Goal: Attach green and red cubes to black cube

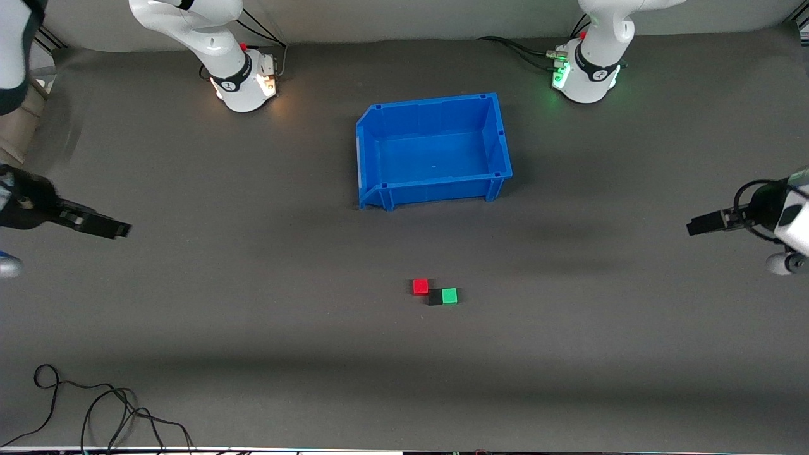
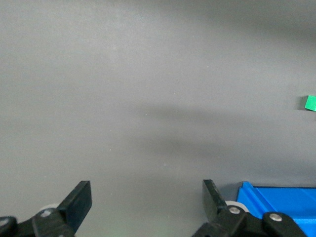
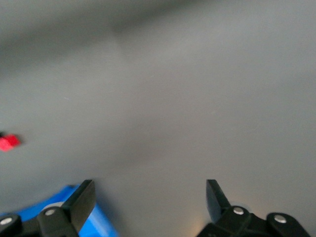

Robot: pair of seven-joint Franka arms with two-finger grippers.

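Observation:
The black cube (image 1: 435,297) lies on the grey mat, nearer the front camera than the blue bin. The green cube (image 1: 449,295) sits flush against it, on the side toward the left arm's end. The red cube (image 1: 420,286) touches the black cube's corner toward the right arm's end, offset slightly farther from the camera. My left gripper (image 1: 691,227) is open and empty over the left arm's end of the mat; its wrist view (image 2: 147,195) shows the green cube (image 2: 310,102). My right gripper (image 1: 123,229) is open and empty over the right arm's end; its wrist view (image 3: 148,195) shows the red cube (image 3: 7,142).
The blue bin (image 1: 430,100) stands empty mid-table between the arm bases and the cubes; it also shows in the left wrist view (image 2: 279,200) and the right wrist view (image 3: 101,222). Loose black cables (image 1: 95,407) lie near the front edge at the right arm's end.

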